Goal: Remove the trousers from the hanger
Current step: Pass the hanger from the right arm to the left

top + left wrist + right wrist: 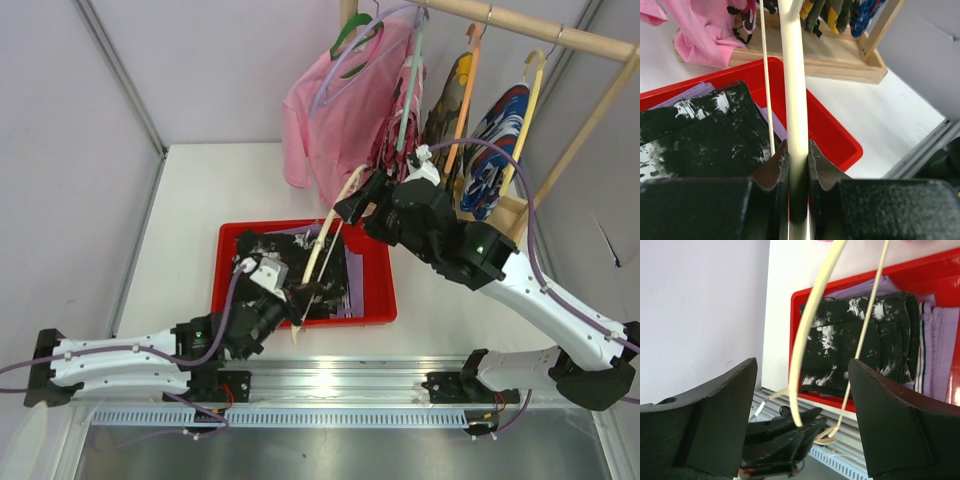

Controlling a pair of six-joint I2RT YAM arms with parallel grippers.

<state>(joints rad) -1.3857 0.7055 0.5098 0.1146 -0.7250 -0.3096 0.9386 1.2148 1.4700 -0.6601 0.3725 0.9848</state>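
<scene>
You're looking down on a white tabletop [190, 200] with a wooden rack [530, 30] at its far right. A pink shirt [340, 110] and some patterned garments hang from the rack.

Nearer you, a red tray [378, 290] sits on the tabletop and holds both trousers. The black speckled pair [855, 345] lies folded on top. The lavender pair [940, 350] is under it, showing along its edges.

A cream hanger [322, 245] slants over the tray, its low end toward you and its high end toward the rack. No cloth is on it.

Your left gripper [798, 150] is at the low end of the hanger, above the tray's near rim. Its jaws are closed tight on the hanger's thick arm, with the thin bar just beside them.

Your right gripper [802, 365] is at the high end. Its jaws are spread wide, with both of the hanger's bars running between them, and neither finger touches the hanger.
</scene>
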